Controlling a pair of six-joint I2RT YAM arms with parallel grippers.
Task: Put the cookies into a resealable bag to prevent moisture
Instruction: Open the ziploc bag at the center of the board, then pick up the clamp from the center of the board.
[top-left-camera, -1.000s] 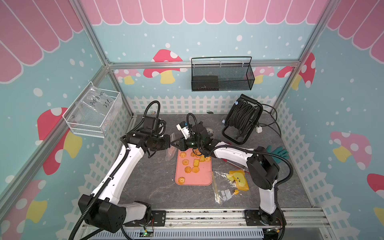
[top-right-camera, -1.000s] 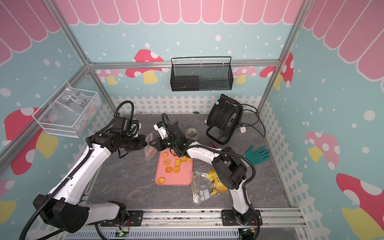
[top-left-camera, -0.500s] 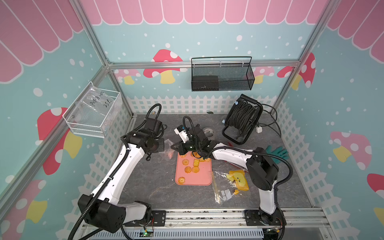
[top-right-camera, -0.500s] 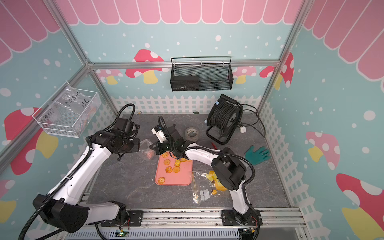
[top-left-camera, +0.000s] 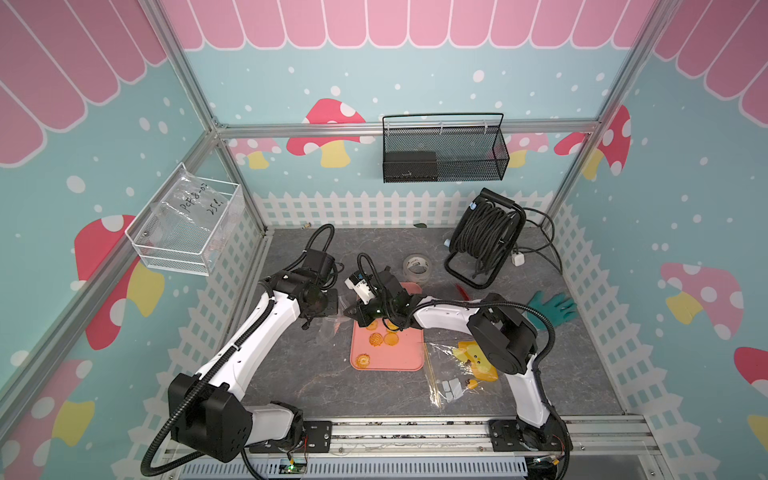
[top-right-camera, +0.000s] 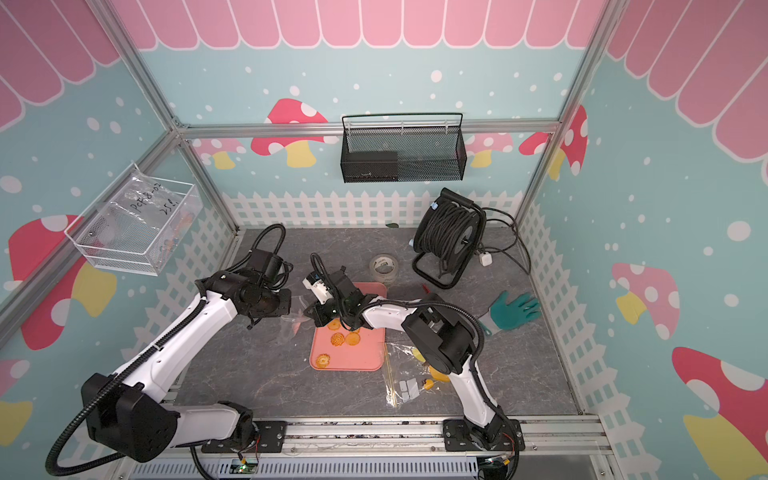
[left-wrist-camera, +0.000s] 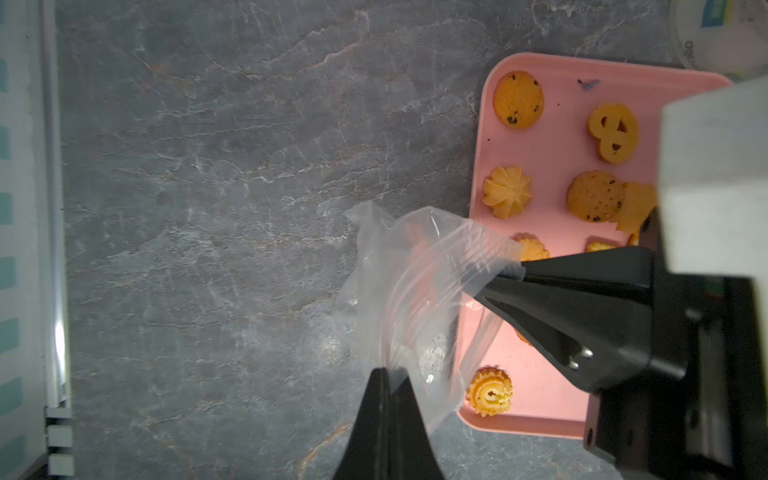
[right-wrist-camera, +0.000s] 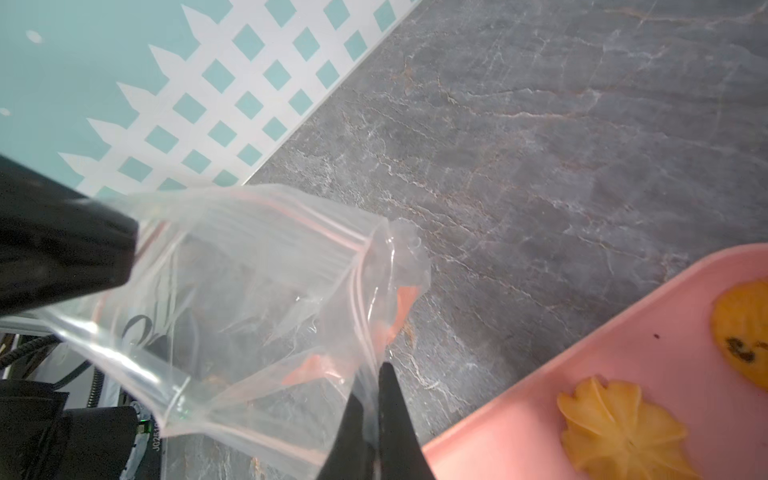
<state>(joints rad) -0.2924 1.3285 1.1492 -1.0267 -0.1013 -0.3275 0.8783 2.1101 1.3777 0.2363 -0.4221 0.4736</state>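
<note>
Left gripper (left-wrist-camera: 388, 374) is clamped on one rim of the resealable bag (left-wrist-camera: 409, 286). Right gripper (right-wrist-camera: 374, 386) is pinched tight on the opposite rim. The bag hangs stretched between my two grippers, above the table (left-wrist-camera: 208, 208), just beside the pink tray (left-wrist-camera: 557, 137). The cookies (left-wrist-camera: 507, 192) lie on the tray.

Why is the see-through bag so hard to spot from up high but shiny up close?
In a top view the resealable bag is small and clear, so the grey table shows through; in the right wrist view white light streaks cross the plastic, and the left tool pinching it looks blurry.
</note>
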